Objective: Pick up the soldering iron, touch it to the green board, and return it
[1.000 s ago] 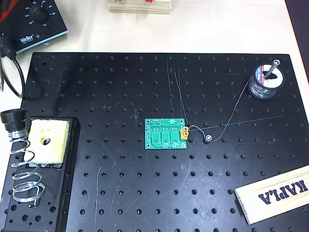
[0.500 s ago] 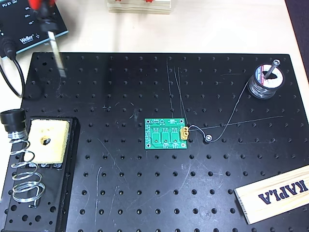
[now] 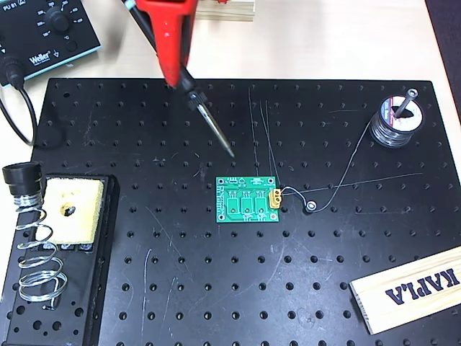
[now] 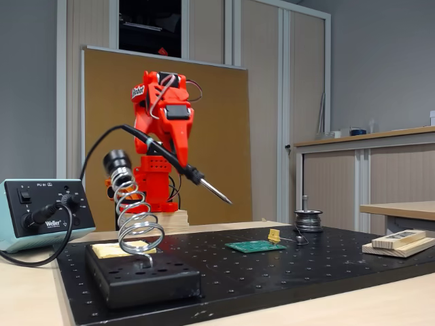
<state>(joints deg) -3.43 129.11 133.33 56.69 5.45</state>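
"Weller" in white on the soldering station front, readable in overhead and fixed view. "PU 81" partly legible on its top edge. "KAPLA" printed on the wooden plank, upside down in overhead view. White markings on the green board too small to read.

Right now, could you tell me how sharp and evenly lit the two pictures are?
Overhead view: even light, green board crisp, gripper and soldering iron slightly soft, faint glare on the black perforated plate. Fixed view: sharp, soft indoor light, board small.

Green board mid-plate, coil stand left, solder spool far right.
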